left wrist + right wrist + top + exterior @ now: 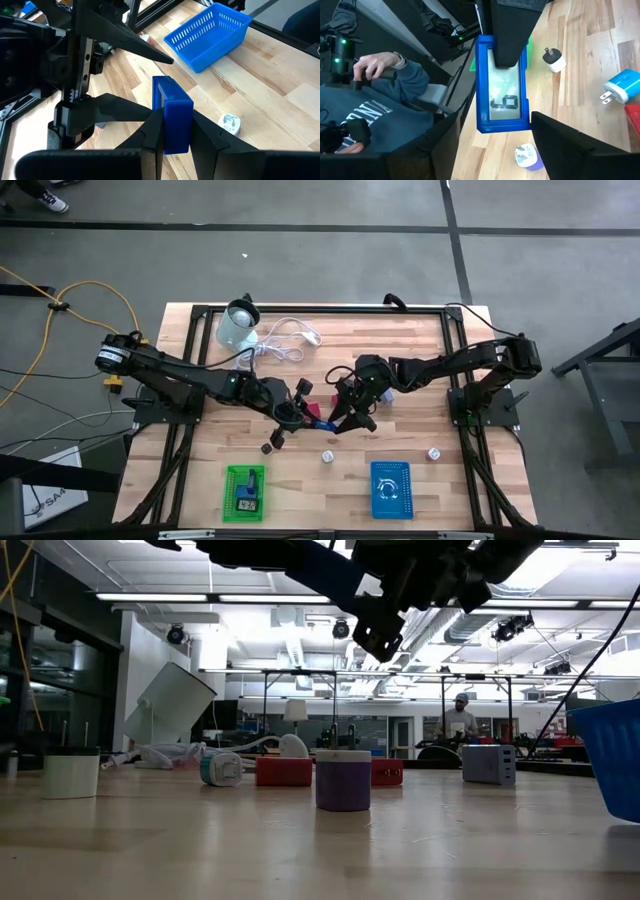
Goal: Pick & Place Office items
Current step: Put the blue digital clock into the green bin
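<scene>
While the two arms meet above the middle of the tabletop (420, 370), the left gripper (177, 142) clamps a blue digital clock (172, 112) between its fingers, holding it upright in the air. Seen from the right wrist, the clock's pale screen shows dark digits that look like "60", though they cannot be read with certainty. The right gripper (345, 412) stands just beside the clock with its fingers spread wide, gripping nothing.

Below them, small office items lie scattered: a white plug adapter (229, 123), a purple-and-white round piece (343, 780), two red blocks (284, 771), and a blue-and-white charger (621, 86). A blue basket (390, 488) and a green basket (245, 492) sit near the front edge, with open wood between them. A pale container (238, 327) and coiled white cable (285, 340) lie toward the far edge. A person in a lettered grey sweatshirt (365, 112) sits beyond the tabletop; the lettering cannot be read in full.
</scene>
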Controlling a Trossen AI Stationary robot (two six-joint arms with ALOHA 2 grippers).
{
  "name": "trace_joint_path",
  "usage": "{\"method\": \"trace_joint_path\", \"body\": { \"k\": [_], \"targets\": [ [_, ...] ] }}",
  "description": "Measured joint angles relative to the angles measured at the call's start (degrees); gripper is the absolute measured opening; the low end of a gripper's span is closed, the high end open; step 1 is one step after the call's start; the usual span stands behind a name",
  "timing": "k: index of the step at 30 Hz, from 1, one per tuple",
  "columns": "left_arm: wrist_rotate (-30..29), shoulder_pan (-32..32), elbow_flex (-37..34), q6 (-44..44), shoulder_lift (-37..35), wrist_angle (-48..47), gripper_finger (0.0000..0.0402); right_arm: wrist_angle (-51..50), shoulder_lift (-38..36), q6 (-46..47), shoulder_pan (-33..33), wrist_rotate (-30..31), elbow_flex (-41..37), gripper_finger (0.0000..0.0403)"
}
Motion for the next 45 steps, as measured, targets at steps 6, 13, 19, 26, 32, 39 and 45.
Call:
{"method": "trace_joint_path", "body": {
  "k": [6, 13, 19, 26, 32, 39, 45],
  "targets": [
    [0.0, -0.1, 0.0, -0.1, 0.0, -0.1, 0.0058, -0.1, 0.0, 0.0, 0.0, -0.1, 0.0, 0.0232],
    [0.0, -0.2, 0.0, -3.0, -0.4, -1.3, 0.0058, -2.6, 0.0, 0.1, -1.2, -2.7, 0.0, 0.0231],
    [-0.2, -1.7, 0.1, -5.2, -1.0, -3.9, 0.0058, -5.1, 0.0, 0.2, -2.8, -5.1, 0.0, 0.0231],
    [-2.6, -4.8, 0.1, -11.6, -4.7, -10.0, 0.0059, -6.4, 0.0, 0.0, -3.4, -6.4, 0.0, 0.0231],
    [-2.9, -7.4, 0.1, -21.0, -8.5, -17.9, 0.0063, -7.7, 0.0, 0.0, -3.3, -6.3, 0.0, 0.0231],
    [3.3, -12.7, 0.1, -30.4, -9.1, -22.7, 0.0061, -8.7, 0.0, 0.0, -2.9, -2.4, 0.0, 0.0231],
    [4.5, -17.9, 0.0, -36.3, -9.1, -23.8, 0.0061, -8.7, 0.0, 0.0, -2.5, 6.1, 0.0, 0.0231]
  ]
}}
